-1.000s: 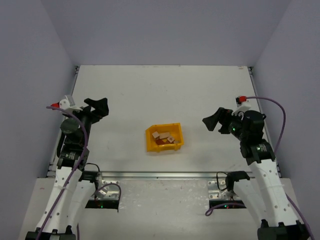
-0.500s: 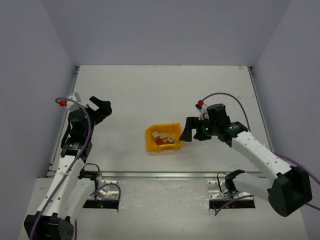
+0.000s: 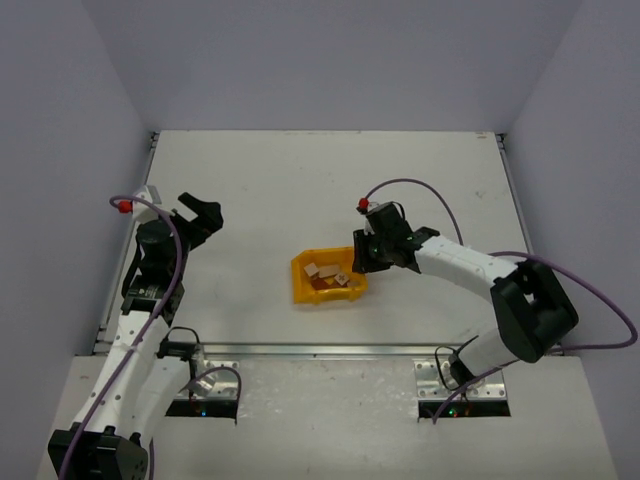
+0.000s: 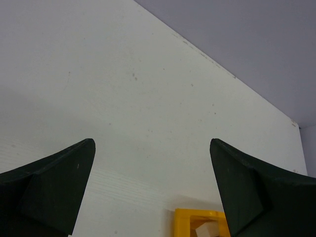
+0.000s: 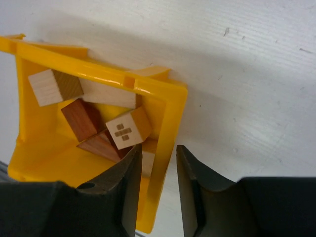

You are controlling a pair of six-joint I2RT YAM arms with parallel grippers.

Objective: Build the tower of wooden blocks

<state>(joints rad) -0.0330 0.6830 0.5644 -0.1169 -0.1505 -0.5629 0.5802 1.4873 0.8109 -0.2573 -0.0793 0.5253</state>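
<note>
Our right gripper [image 5: 157,153] has its jaws drawn narrow astride a side wall of the bin [image 5: 148,84], one finger inside and one outside. We cannot tell whether they pinch it. The blocks [image 5: 129,129] lie jumbled in the bin, just beside the inner finger. Closing here could grab or drag the bin rather than a block. The right arm stretches low toward the centre. Our left gripper [image 4: 152,143] hangs wide and empty, well apart.

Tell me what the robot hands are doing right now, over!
Left gripper open, empty, off to the side. Right gripper astride the bin wall, grip unclear. Blocks loose in the bin, no tower yet. Nothing blocking.
</note>
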